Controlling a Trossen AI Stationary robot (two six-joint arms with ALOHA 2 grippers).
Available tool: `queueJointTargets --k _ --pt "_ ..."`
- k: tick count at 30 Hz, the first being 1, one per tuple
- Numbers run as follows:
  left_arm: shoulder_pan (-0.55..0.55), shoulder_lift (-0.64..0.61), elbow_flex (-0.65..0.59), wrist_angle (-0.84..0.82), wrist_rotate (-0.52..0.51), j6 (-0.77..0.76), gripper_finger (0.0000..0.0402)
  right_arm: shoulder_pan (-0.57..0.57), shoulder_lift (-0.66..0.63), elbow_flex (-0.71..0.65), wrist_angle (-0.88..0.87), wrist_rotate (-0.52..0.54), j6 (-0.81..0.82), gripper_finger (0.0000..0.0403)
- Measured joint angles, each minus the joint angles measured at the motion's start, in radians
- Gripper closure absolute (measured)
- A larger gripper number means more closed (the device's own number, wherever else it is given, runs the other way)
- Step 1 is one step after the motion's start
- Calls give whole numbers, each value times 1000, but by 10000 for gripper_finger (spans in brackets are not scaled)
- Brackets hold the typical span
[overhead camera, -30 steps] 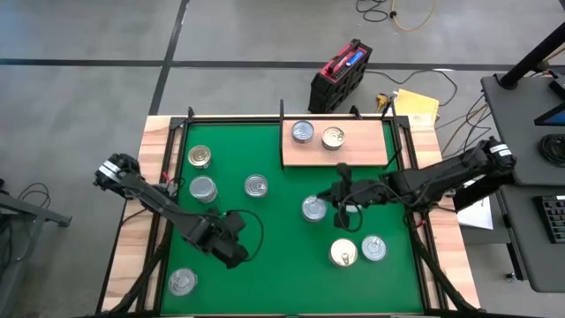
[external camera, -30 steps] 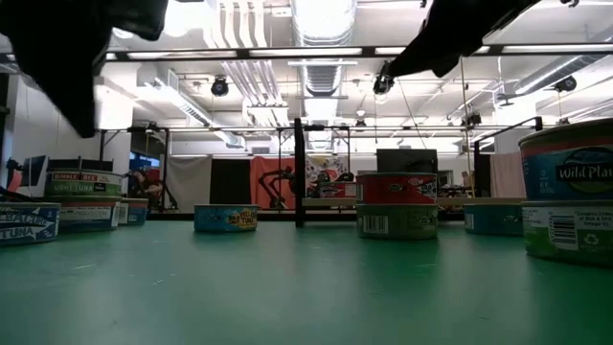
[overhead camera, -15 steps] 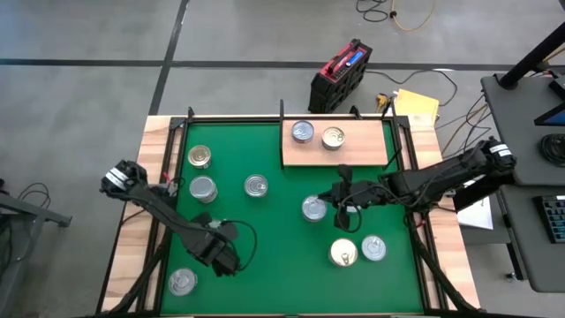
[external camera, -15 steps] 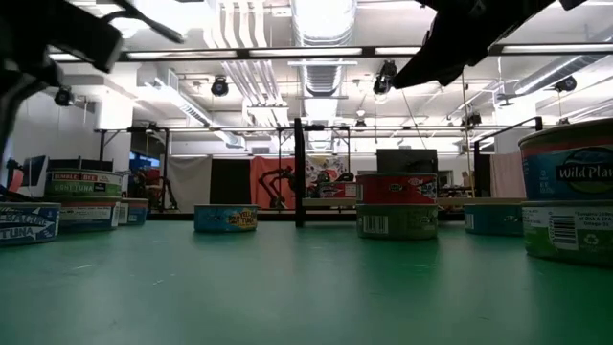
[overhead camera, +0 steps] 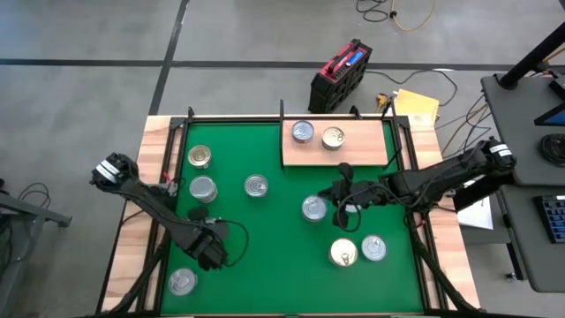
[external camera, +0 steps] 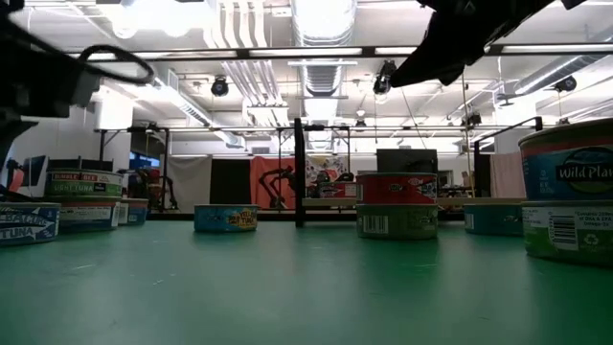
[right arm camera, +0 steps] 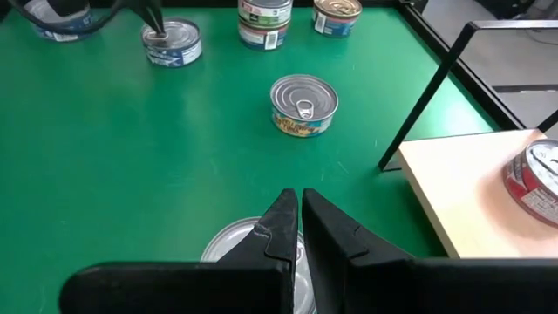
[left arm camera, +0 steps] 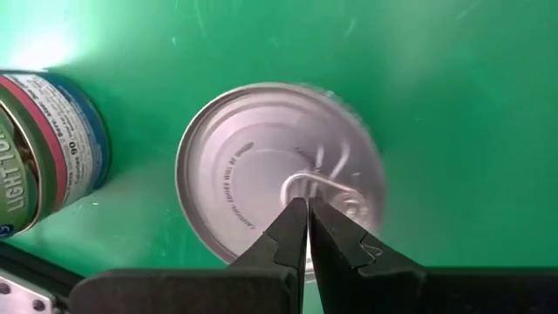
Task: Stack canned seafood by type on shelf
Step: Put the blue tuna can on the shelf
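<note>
Near the mat's front-left corner, the left gripper (left arm camera: pixel 307 209), jaws clenched and empty, hangs over a silver-lidded can (left arm camera: pixel 279 170) that looks rigid, smooth-sided and slippery, best pinched across its short wall, not the lid.

Gripper: the left gripper (left arm camera: pixel 307 208) has its two dark fingers pressed together, tips meeting over a can lid.
Can below: a silvery-lidded can (left arm camera: pixel 279 170) lies flat on the green mat (left arm camera: pixel 453 105), seen from straight above; the pull ring (left arm camera: pixel 318 181) sits just at the fingertips.
Second can: a can with a blue and red label (left arm camera: pixel 48 144) stands near the first, apart from it.
Edge: a strip of dark frame (left arm camera: pixel 30 272) crosses one corner.
</note>
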Motion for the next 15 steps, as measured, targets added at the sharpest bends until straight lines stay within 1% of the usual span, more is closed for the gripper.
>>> queueJointTargets --k 8,15 --pt "0 -1 -9 44 -2 1 402 0 0 -13 3 -1 28 390" --pt "7 7 -4 176 -10 1 401 0 0 -32 3 -2 59 390"
